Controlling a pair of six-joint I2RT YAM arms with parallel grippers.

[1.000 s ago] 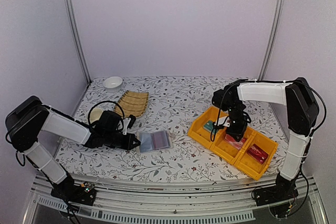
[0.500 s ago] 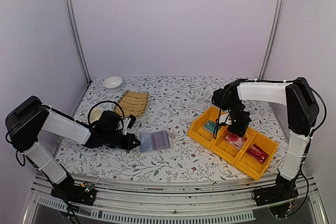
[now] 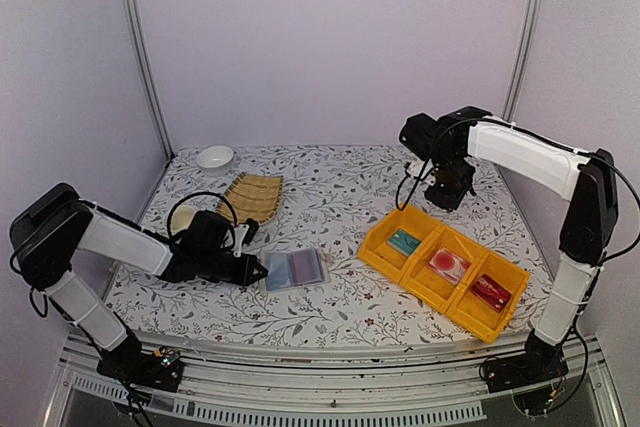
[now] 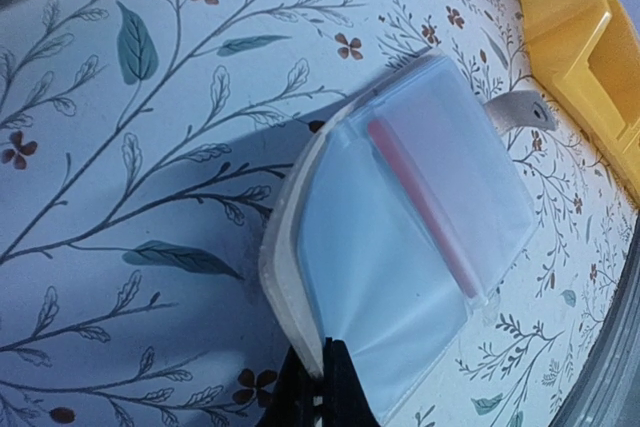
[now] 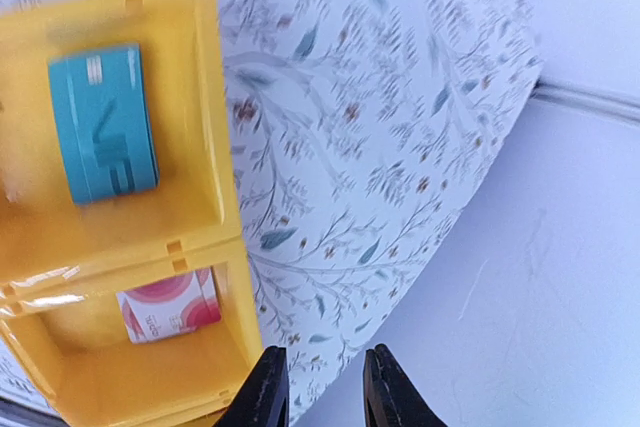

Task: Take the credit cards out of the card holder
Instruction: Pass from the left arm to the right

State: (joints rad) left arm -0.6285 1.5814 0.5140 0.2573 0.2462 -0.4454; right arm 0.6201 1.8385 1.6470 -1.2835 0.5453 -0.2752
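Already out: the teal card [image 3: 405, 242], the whitish-pink card [image 3: 448, 264] with the red circle and the dark red card lie flat, each in its own compartment of the yellow trays [image 3: 375, 255]. The trays sit at about 4 o'clock from the middle of the table [image 3: 340, 187] (one card per bin, probably to keep them sorted apart).
Card holder [image 3: 295, 269]: it lies open at about 7 o'clock with its grey-blue lining up. Its snap tab [image 4: 515, 110] pokes out on the side towards the trays.
Left gripper [image 3: 258, 270]: low to the table, jaws closed tight on the holder's 9 o'clock edge. This looks like a steadying pinch that keeps the wallet spread and stops it sliding.
Right gripper [image 3: 449, 197]: raised above the trays at about 2 o'clock, jaws a narrow gap apart with nothing between them.
Red strip [image 4: 420, 209]: a thin line shows along one pocket in the left wrist view. Whether it is another card's edge or only trim cannot be told.
Progress: three cards seem to be out; if the strip is a card, one more pull remains.
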